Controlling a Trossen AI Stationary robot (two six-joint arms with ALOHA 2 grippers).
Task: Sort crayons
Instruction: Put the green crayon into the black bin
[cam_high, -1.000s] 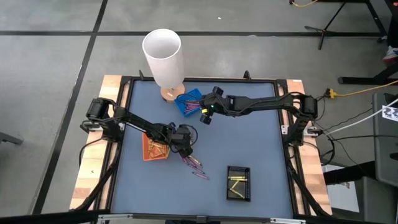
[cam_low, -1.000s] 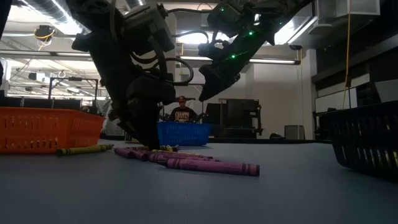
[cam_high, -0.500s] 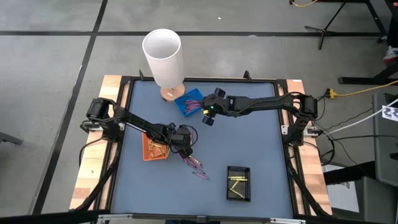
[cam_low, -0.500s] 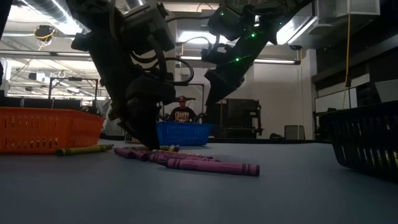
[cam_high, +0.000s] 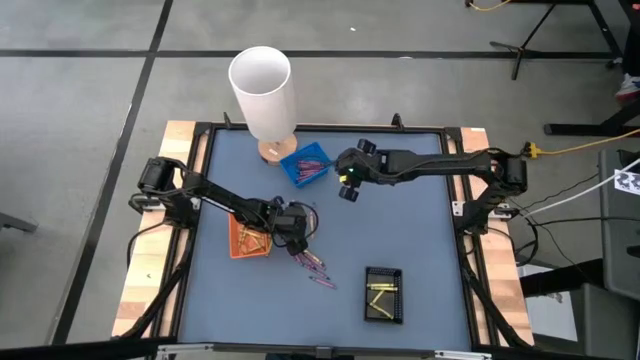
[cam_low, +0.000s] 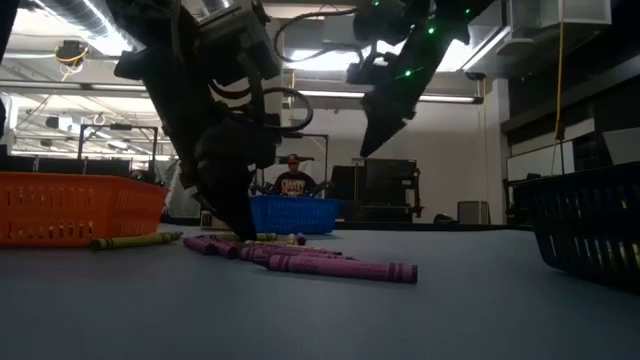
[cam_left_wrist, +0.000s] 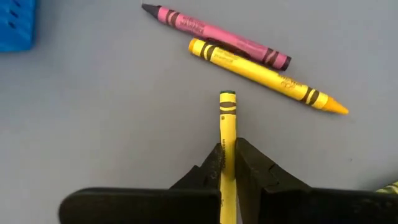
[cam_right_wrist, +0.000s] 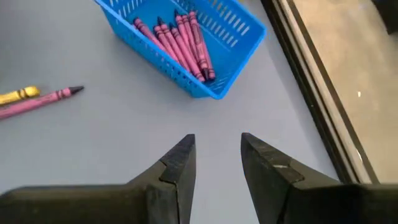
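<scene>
The left gripper (cam_left_wrist: 228, 163) is down on the tabletop (cam_high: 400, 240) in the lower left of the high view, just right of the orange tray (cam_high: 249, 240). In the left wrist view its jaws are clamped on a yellow crayon (cam_left_wrist: 227, 134). The crayon's long axis runs straight out ahead between the jaws, with its blunt end sticking out beyond the tips. That alignment is what the coming move turns on: the crayon lies in line with the jaws, not across them, so I judge that a plain lift should carry it without it swinging, provided the grip is firm along the stick.

Just beyond the held crayon's free end lie two loose crayons, a pink one (cam_left_wrist: 215, 36) and another yellow one (cam_left_wrist: 266, 75). They lie side by side, nearly touching, and slant across the left wrist view. They are apart from the jaws. More pink crayons (cam_high: 315, 267) lie scattered at lower centre of the high view, near the left arm.

The right gripper (cam_right_wrist: 216, 163) hangs above the tabletop at upper centre of the high view, just right of the blue tray (cam_high: 291, 168), jaws apart and holding nothing. The blue tray holds a bundle of pink crayons (cam_right_wrist: 179, 38). The black tray (cam_high: 384, 294), at lower right of centre, holds yellow ones (cam_high: 381, 290).

If yellow belongs in the black tray, the held crayon must travel towards the lower right, well apart from where it is now. The left arm already has it and is the nearer arm.
</scene>
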